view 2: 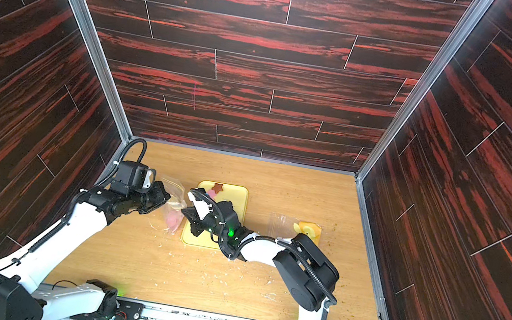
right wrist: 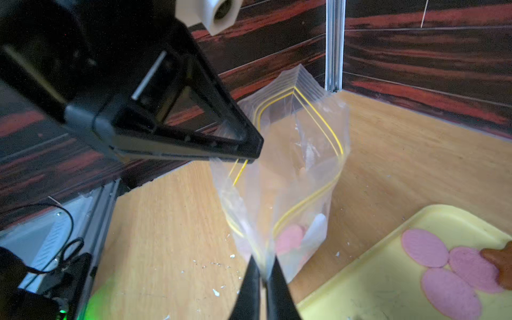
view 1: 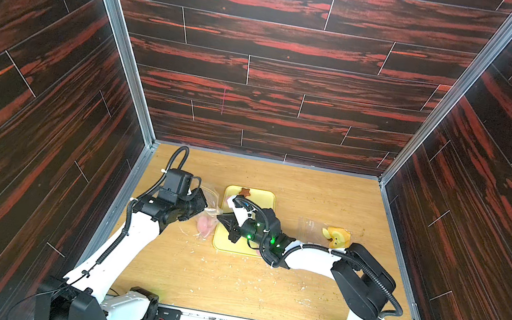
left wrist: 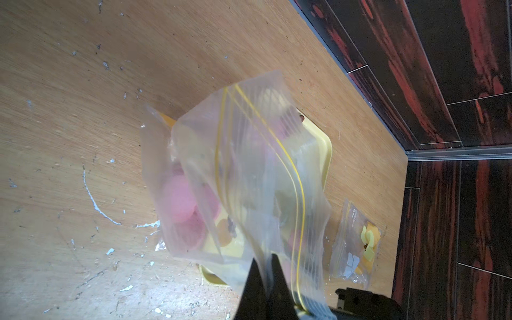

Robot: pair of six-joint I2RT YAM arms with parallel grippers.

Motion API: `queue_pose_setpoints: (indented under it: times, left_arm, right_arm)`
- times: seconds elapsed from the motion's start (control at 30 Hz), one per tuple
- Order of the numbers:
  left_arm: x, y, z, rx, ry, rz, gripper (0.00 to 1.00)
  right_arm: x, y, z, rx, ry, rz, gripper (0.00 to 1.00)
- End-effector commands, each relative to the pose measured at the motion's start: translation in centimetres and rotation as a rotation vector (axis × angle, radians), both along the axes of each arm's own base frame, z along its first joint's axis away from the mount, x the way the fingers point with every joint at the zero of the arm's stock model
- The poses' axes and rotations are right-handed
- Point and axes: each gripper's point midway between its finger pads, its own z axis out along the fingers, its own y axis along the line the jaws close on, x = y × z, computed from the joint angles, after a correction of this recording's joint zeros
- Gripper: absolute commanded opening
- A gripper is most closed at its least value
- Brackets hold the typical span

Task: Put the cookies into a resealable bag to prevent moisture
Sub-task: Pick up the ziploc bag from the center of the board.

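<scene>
We're holding the resealable bag (right wrist: 302,155) by its zip rim, mouth open: left gripper (left wrist: 263,266) pinched shut on one lip, right gripper (right wrist: 263,266) on the opposite. Some pink cookies (left wrist: 177,194) are sitting inside; rest + brown star cookie (right wrist: 498,260) are lying on yellow tray (right wrist: 360,293). Film's prob. flimsy, slick; cookies prob. light, brittle, so take edges gently.

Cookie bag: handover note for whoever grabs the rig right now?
Left claw: shut on the bag rim.
Right claw: shut on the opposite rim. The mouth is held open, beside the yellow tray.
Done: several bagged pink cookies.
To do: at least three loose pink cookies and the brown star cookie are on the tray; more may hide under the right arm. Load them, then seal.
Spare bag lies on the table's right side.
</scene>
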Motion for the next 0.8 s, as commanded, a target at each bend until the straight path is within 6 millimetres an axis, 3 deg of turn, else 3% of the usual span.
queue_pose_setpoints:
  times: [0.0, 0.2, 0.3, 0.4, 0.57, 0.77]
  left_arm:
    - [0.0, 0.5, 1.9, 0.03, -0.051, 0.003, 0.14]
    - [-0.6, 1.9, 4.2, 0.123, -0.135, 0.0, 0.44]
    - [-1.1, 3.2, 6.4, 0.218, -0.228, 0.004, 0.55]
    - [-1.8, 3.7, 8.3, 0.298, -0.306, -0.039, 0.73]
    - [-2.5, 2.0, 10.4, 0.391, -0.383, -0.252, 0.77]
    - [-4.3, -2.8, 12.0, 0.351, -0.511, -0.622, 0.78]
  right_arm:
    - [-0.3, 0.4, 1.6, 0.029, -0.025, 0.018, 0.04]
    - [-1.5, 0.0, 3.9, 0.035, -0.064, 0.071, 0.0]
    - [-2.7, -0.3, 5.2, 0.033, -0.079, 0.126, 0.0]
    - [-3.9, -1.0, 6.2, 0.023, -0.083, 0.172, 0.0]
    - [-6.6, -3.2, 7.7, 0.011, -0.066, 0.288, 0.0]
    - [-10.3, -7.3, 6.3, -0.123, -0.037, 0.45, 0.0]
